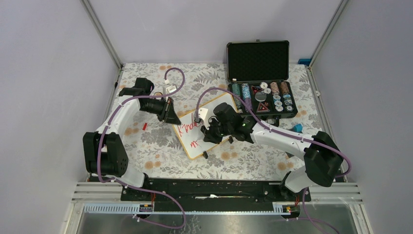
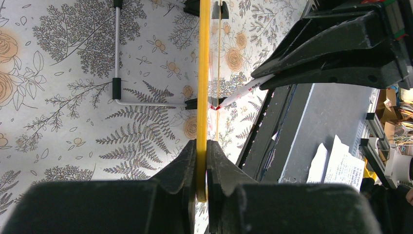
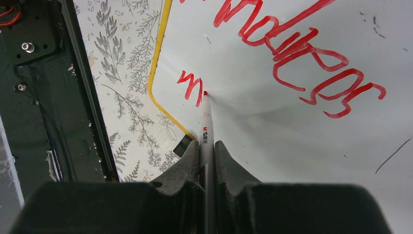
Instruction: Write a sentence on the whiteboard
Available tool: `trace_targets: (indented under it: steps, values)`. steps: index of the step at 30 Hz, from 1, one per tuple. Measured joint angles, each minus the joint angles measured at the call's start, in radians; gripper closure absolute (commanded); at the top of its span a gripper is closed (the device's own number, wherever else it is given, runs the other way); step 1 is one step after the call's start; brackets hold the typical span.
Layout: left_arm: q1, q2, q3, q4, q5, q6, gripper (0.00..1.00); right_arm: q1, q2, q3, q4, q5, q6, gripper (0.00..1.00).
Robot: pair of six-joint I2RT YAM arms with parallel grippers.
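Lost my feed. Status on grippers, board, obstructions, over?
Left gripper shut on whiteboard rim. Right gripper shut on marker, tip on board. Sentence: first line written, second just begun. No obstruction ahead of tip.

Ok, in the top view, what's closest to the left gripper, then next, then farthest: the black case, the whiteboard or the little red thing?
1. The whiteboard: the left gripper is clamped on its left edge.
2. The little red thing: lying just left of the gripper.
3. The black case: open, far over on the right.
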Motion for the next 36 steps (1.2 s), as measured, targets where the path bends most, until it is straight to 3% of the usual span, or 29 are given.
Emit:
trace_targets:
  steps: [36]
  values:
    - [0.0,0.0,0.0,0.002,0.0,0.0,1.0,-0.023,-0.011,-0.046,0.0,-0.026,-0.019,1.0]
